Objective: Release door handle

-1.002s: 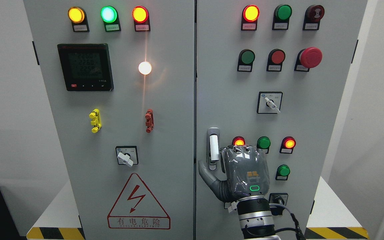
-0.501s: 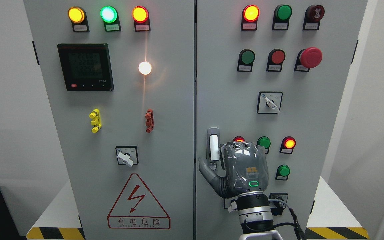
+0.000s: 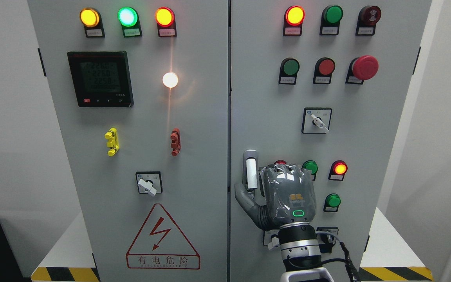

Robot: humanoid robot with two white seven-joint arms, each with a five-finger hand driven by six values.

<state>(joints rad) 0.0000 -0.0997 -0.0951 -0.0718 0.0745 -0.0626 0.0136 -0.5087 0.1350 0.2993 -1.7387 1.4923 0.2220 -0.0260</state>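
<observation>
Head view is showing the door handle standing upright on the left edge of the right cabinet door. Just right of it, the right hand is hooking its thumb below the handle; whether its fingers are gripping, I cannot tell. Letting go likely means drawing away rightward.

The right hand sits just beside the door handle, thumb under it.
</observation>
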